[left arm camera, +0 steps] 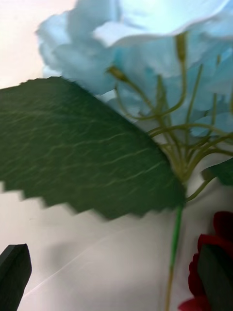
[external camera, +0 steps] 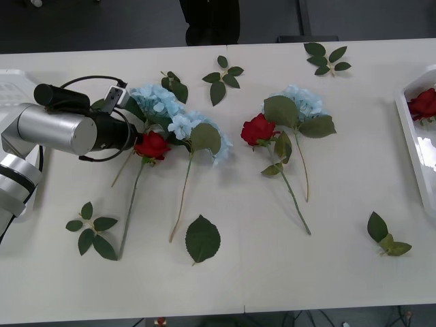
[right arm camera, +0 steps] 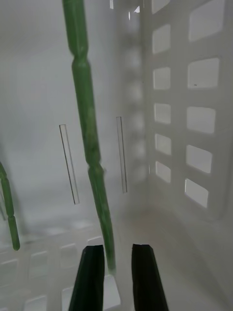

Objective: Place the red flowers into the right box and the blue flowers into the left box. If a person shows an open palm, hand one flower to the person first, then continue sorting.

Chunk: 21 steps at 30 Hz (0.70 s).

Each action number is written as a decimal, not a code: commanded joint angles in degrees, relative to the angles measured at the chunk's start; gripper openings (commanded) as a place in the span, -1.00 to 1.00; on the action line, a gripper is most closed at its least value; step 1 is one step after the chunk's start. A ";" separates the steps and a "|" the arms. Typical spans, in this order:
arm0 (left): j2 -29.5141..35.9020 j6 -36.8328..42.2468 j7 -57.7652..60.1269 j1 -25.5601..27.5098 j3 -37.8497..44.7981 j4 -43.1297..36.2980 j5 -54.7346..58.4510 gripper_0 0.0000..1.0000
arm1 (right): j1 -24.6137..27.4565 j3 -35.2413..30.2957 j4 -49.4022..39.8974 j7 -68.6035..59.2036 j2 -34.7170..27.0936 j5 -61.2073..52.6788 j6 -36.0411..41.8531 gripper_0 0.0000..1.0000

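Clearly the left end effector [external camera: 139,126] is working on the cluster of flowers on the left half of the white counter [external camera: 272,272]. It sits low beside a blue hydrangea head [external camera: 158,102], its dark fingers [left arm camera: 14,272] spread wide and holding nothing. The left wrist view shows one finger at each corner, with the hydrangea's thin green stem [left arm camera: 175,243] and big serrated leaf [left arm camera: 82,150] between them. A red rose [external camera: 151,144] lies touching that finger side, so the approach probably aims at the stem just below the blue head while keeping clear of the rose.

Beyond the hydrangea toward the counter's middle, a second blue head [external camera: 204,133] overlaps it. Farther on lie another red rose [external camera: 257,129] and a third blue hydrangea [external camera: 300,102], their stems side by side. Loose leaf sprigs [external camera: 225,75] are scattered around.

The right end effector [right arm camera: 118,272] is down inside the right box [external camera: 409,129], a white tray at the counter's right edge that already holds one red rose [external camera: 424,103]. Its black fingers stand narrow, with a green rose stem [right arm camera: 90,146] running up from between them against the slotted wall. Whether they grip it or have just let go is hard to say; the stem seems to lie loose in the gap.

A corner of the left box [external camera: 13,78] shows behind the left arm. Past the counter's far edge the floor is dark, and a person in dark clothes stands there, no palm offered.
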 commanded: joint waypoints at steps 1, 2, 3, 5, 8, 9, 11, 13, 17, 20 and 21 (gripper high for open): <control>-1.91 -0.78 -3.55 -3.37 -0.29 -0.31 -0.63 1.00 | -0.40 0.53 0.26 0.46 0.75 0.33 0.03 0.41; -1.91 -0.87 -3.63 -3.37 -0.38 -0.31 -0.81 1.00 | -0.40 0.44 -0.10 0.55 0.75 0.16 0.56 0.54; -1.91 -0.87 -3.63 -3.46 -0.73 -0.31 -0.98 1.00 | -0.40 0.00 -0.71 0.73 0.75 -0.02 1.35 0.65; -1.91 -1.22 -3.55 -3.37 -1.34 -0.22 -1.24 1.00 | -0.40 -1.58 -2.03 1.08 0.75 0.07 3.64 0.85; -1.91 -1.74 -3.63 -3.37 -1.87 0.22 -1.68 1.00 | -0.40 -4.39 -4.40 1.60 0.75 -0.02 7.77 1.00; -1.91 -2.01 -3.63 -3.46 -2.05 0.31 -1.77 1.00 | -0.40 -5.80 -5.90 1.69 0.75 -0.11 9.88 1.00; -2.08 -2.10 -3.63 -3.37 -2.22 0.48 -1.95 1.00 | -0.40 -7.38 -8.80 1.69 0.75 -0.20 12.95 1.00; -2.26 -2.10 -3.63 -3.46 -2.49 0.66 -2.12 1.00 | -0.40 -7.47 -12.66 1.25 0.75 -1.95 15.68 1.00; -2.52 -2.71 -3.99 -3.37 -2.66 2.07 -2.21 1.00 | -0.40 -7.03 -19.87 -2.17 0.93 -6.08 19.46 1.00; -2.79 -2.98 -4.16 -3.46 -2.75 2.68 -2.48 1.00 | -0.31 -5.89 -26.73 -7.36 1.80 -7.93 21.30 1.00; -2.87 -2.98 -4.16 -3.46 -2.75 2.77 -2.56 1.00 | -0.40 -5.54 -28.22 -8.85 2.16 -8.19 21.39 1.00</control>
